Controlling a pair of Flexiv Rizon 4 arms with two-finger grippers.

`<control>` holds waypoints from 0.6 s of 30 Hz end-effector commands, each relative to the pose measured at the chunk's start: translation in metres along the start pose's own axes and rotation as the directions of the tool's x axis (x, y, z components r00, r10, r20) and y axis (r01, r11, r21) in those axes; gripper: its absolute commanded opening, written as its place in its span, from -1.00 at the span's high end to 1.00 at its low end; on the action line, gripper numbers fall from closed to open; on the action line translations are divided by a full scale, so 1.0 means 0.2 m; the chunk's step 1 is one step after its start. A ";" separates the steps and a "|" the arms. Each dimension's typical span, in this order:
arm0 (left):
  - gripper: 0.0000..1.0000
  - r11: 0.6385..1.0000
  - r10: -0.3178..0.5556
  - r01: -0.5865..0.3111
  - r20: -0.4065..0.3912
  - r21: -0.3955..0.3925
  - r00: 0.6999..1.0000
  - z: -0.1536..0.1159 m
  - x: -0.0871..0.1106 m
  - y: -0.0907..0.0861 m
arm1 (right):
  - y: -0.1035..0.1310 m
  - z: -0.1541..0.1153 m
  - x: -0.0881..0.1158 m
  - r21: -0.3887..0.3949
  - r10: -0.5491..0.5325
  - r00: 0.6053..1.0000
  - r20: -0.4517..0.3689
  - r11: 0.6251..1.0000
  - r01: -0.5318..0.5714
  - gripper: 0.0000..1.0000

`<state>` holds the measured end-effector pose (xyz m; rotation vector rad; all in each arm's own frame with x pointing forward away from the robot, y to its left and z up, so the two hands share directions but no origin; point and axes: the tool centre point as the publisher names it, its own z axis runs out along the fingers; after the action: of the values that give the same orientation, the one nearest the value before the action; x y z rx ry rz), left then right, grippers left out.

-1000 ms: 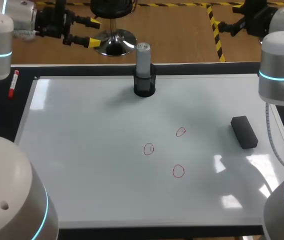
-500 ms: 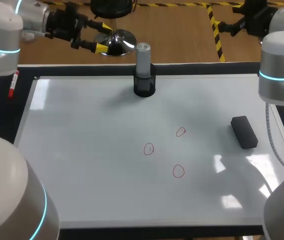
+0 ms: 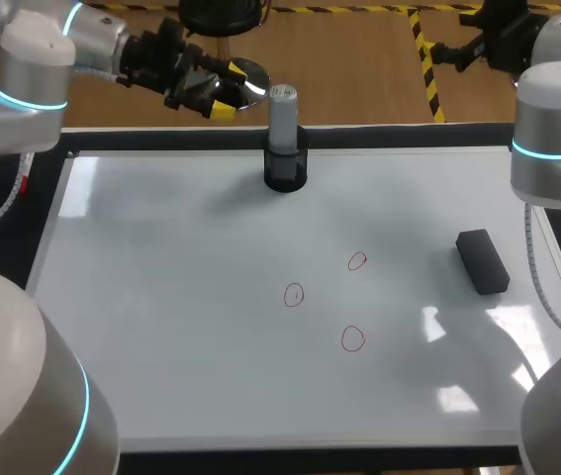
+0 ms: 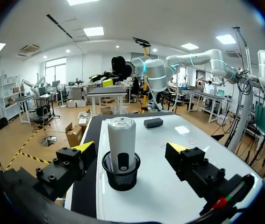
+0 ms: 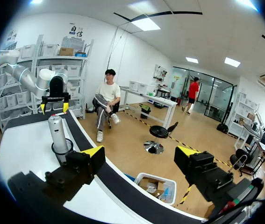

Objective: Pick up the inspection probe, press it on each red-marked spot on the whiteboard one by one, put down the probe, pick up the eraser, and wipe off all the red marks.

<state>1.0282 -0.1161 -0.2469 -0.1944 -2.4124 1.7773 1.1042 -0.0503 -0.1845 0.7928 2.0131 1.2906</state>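
Observation:
The inspection probe (image 3: 282, 117), a grey cylinder, stands upright in a black mesh holder (image 3: 285, 173) at the whiteboard's far edge. My left gripper (image 3: 229, 91) hovers open just left of the probe and clear of it. In the left wrist view the probe (image 4: 121, 140) stands ahead of the open left gripper (image 4: 131, 148), beyond its yellow tips. Three red circles (image 3: 357, 261), (image 3: 294, 294), (image 3: 352, 338) are drawn mid-board. The black eraser (image 3: 483, 260) lies at the right. My right gripper (image 5: 141, 151) is open and empty, beyond the table's far right corner (image 3: 458, 47).
The whiteboard (image 3: 161, 327) covers most of the table, bordered by a dark table rim (image 3: 409, 136). A red marker (image 3: 25, 183) lies off the board's left edge, partly hidden by my left arm. The right wrist view shows the probe (image 5: 56, 130) with the left gripper (image 5: 54, 100) behind it.
My left arm has swung to the right along the far edge, bringing its open gripper close to the probe. The right arm, probe, eraser and marks have not moved.

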 end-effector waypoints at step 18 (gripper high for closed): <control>-1.00 1.000 -0.014 0.016 -0.109 0.017 0.994 0.20 -0.08 0.10 | 0.00 0.00 0.00 0.000 0.000 1.000 0.000 1.000 0.000 -1.00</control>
<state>1.0275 -0.1460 -0.2710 -0.2305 -2.3563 1.7427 1.1042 -0.0503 -0.1845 0.7927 2.0131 1.2907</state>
